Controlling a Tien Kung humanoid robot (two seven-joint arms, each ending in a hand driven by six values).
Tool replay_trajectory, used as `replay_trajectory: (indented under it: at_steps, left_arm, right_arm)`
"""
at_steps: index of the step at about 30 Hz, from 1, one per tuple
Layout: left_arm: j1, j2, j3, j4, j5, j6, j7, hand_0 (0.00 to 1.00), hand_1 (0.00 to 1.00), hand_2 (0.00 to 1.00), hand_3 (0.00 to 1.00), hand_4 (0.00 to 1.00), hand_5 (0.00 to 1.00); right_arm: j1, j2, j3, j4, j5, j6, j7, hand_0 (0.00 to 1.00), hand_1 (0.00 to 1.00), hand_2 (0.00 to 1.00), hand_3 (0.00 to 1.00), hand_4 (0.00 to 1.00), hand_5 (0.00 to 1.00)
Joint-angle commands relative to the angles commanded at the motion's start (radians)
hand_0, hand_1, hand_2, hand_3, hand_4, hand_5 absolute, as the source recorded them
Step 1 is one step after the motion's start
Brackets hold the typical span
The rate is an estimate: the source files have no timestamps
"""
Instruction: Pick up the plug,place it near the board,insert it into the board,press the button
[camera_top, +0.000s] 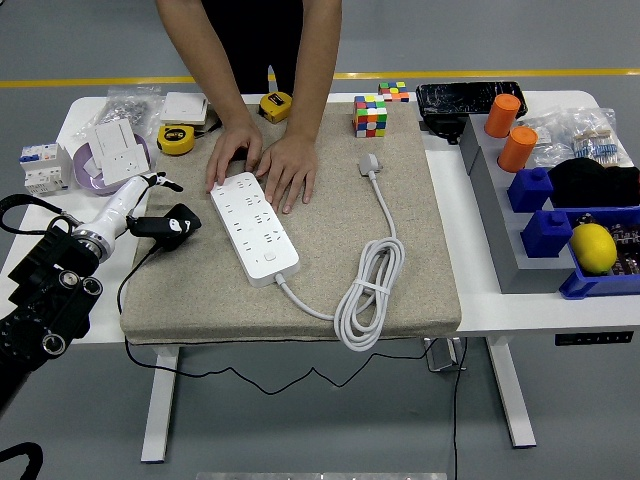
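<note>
A white power strip lies slanted on the beige mat, its round button near the front end. A person at the far side rests both hands on the strip's far end. The white plug lies free on the mat to the right, and its cable runs down into a tied coil and back to the strip. My left hand hovers at the mat's left edge, left of the strip, open and holding nothing. My right arm is out of view.
A Rubik's cube stands at the mat's far edge. Two tape measures, sockets and a purple tray sit at the back left. Grey bins with orange cups, blue boxes and a lemon line the right side.
</note>
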Motion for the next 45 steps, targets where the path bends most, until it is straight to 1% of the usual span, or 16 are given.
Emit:
replay_trajectory:
  at_steps: [2, 5, 6, 9, 11, 12, 17, 18, 23, 24, 29, 30, 33, 37, 40, 45]
  left_arm:
    - [0.008, -0.005, -0.027, -0.030, -0.013, 0.012, -0.009, 0.998, 0.998, 0.998, 0.875, 0.998, 0.570]
    - [0.022, -0.023, -0.091, -0.092, -0.068, 0.066, -0.042, 0.998, 0.998, 0.998, 0.875, 0.998, 0.570]
    - [0.030, -0.031, -0.116, -0.117, -0.090, 0.088, -0.058, 0.998, 0.998, 0.998, 0.929, 0.998, 0.827]
    - [0.060, -0.048, -0.199, -0.217, -0.181, 0.156, -0.099, 0.998, 0.998, 0.998, 0.929, 0.998, 0.827]
    - [0.078, -0.055, -0.232, -0.266, -0.241, 0.171, -0.113, 0.998, 0.998, 0.998, 0.929, 0.998, 0.827]
    - [0.090, -0.059, -0.249, -0.294, -0.278, 0.177, -0.119, 0.903, 0.998, 0.959, 0.920, 0.998, 0.916]
    - [0.177, -0.083, -0.342, -0.446, -0.465, 0.172, -0.127, 0.903, 0.998, 0.959, 0.920, 0.998, 0.916]
    - [0.192, -0.084, -0.357, -0.468, -0.483, 0.168, -0.125, 0.852, 0.915, 0.886, 0.878, 0.998, 0.942]
    - [0.272, -0.089, -0.437, -0.551, -0.460, 0.138, -0.094, 0.852, 0.915, 0.886, 0.878, 0.998, 0.942]
    - [0.280, -0.090, -0.445, -0.557, -0.451, 0.133, -0.088, 0.830, 0.894, 0.858, 0.841, 0.998, 0.787]
    - [0.358, -0.109, -0.505, -0.603, -0.381, 0.070, -0.021, 0.830, 0.894, 0.858, 0.841, 0.998, 0.787]
    - [0.376, -0.117, -0.516, -0.614, -0.373, 0.061, -0.011, 0.818, 0.876, 0.829, 0.810, 0.998, 0.716]
    - [0.419, -0.140, -0.534, -0.642, -0.348, 0.042, 0.009, 0.818, 0.876, 0.829, 0.810, 0.998, 0.716]
    - [0.461, -0.167, -0.545, -0.658, -0.343, 0.040, 0.014, 0.812, 0.866, 0.822, 0.806, 0.998, 0.724]
    - [0.478, -0.175, -0.547, -0.658, -0.345, 0.041, 0.016, 0.812, 0.866, 0.822, 0.806, 0.998, 0.724]
    - [0.497, -0.175, -0.546, -0.660, -0.317, 0.033, 0.023, 0.811, 0.865, 0.826, 0.804, 0.998, 0.731]
  right_arm:
    - [0.000, 0.000, 0.002, 0.000, -0.001, 0.000, 0.000, 0.911, 0.765, 0.739, 0.777, 0.998, 0.743]
    - [-0.001, 0.002, 0.003, 0.000, -0.001, 0.000, 0.000, 0.911, 0.765, 0.739, 0.777, 0.998, 0.743]
    - [-0.001, 0.002, 0.003, 0.000, -0.001, 0.000, 0.000, 0.911, 0.764, 0.740, 0.777, 0.998, 0.743]
    - [-0.001, 0.004, 0.005, 0.000, -0.003, 0.000, 0.001, 0.911, 0.764, 0.740, 0.777, 0.998, 0.743]
    - [-0.002, 0.005, 0.007, 0.000, -0.005, 0.000, 0.001, 0.911, 0.764, 0.740, 0.777, 0.998, 0.743]
    - [-0.002, 0.005, 0.007, 0.000, -0.005, 0.000, 0.001, 0.910, 0.764, 0.740, 0.777, 0.998, 0.743]
    - [-0.007, 0.006, 0.011, 0.000, -0.009, 0.000, 0.001, 0.910, 0.764, 0.740, 0.777, 0.998, 0.743]
    - [-0.008, 0.007, 0.011, 0.000, -0.009, 0.000, 0.001, 0.911, 0.764, 0.740, 0.777, 0.998, 0.743]
    - [-0.013, 0.008, 0.016, 0.000, -0.012, 0.000, 0.001, 0.911, 0.764, 0.740, 0.777, 0.998, 0.743]
    - [-0.013, 0.008, 0.017, 0.000, -0.012, -0.001, 0.001, 0.910, 0.764, 0.741, 0.777, 0.998, 0.743]
    - [-0.015, 0.011, 0.019, 0.000, -0.012, 0.000, 0.004, 0.910, 0.764, 0.741, 0.777, 0.998, 0.743]
    - [-0.015, 0.011, 0.020, 0.000, -0.012, 0.000, 0.005, 0.908, 0.764, 0.740, 0.776, 0.998, 0.742]
    - [-0.014, 0.012, 0.023, 0.000, -0.011, -0.001, 0.006, 0.908, 0.764, 0.740, 0.776, 0.998, 0.742]
    - [-0.016, 0.010, 0.025, 0.000, -0.007, -0.001, 0.007, 0.909, 0.764, 0.740, 0.776, 0.998, 0.742]
    - [-0.019, 0.009, 0.028, 0.000, -0.008, -0.001, 0.006, 0.909, 0.764, 0.740, 0.776, 0.998, 0.742]
    - [-0.020, 0.007, 0.031, 0.000, -0.008, -0.001, 0.007, 0.908, 0.764, 0.741, 0.776, 0.998, 0.740]
